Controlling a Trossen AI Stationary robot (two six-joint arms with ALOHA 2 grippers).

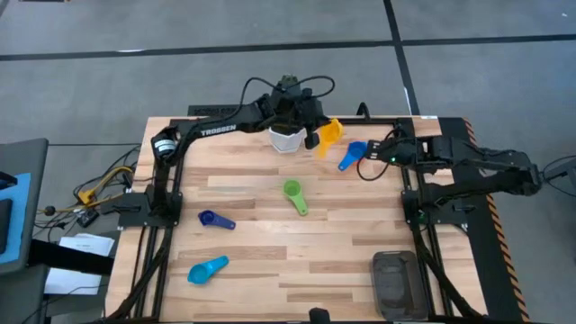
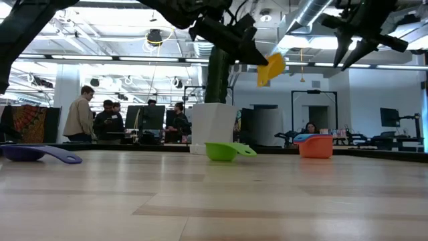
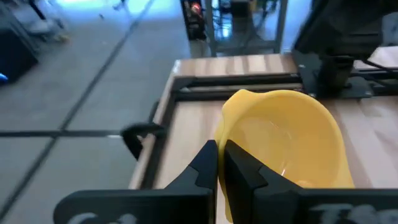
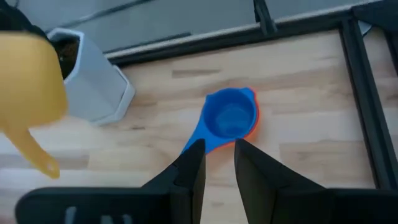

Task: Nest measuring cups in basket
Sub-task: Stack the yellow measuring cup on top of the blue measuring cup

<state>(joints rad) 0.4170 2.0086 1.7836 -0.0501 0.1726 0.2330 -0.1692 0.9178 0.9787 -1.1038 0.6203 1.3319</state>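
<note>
My left claw is clamped on the yellow cup, held in the air at the table's far edge beside the white pot. My right claw hangs released above the blue cup, which sits nested in the orange cup. The dark grey basket waits at the near right corner.

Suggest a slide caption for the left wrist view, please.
Left gripper shut on the yellow cup, lifted above the table.
</note>
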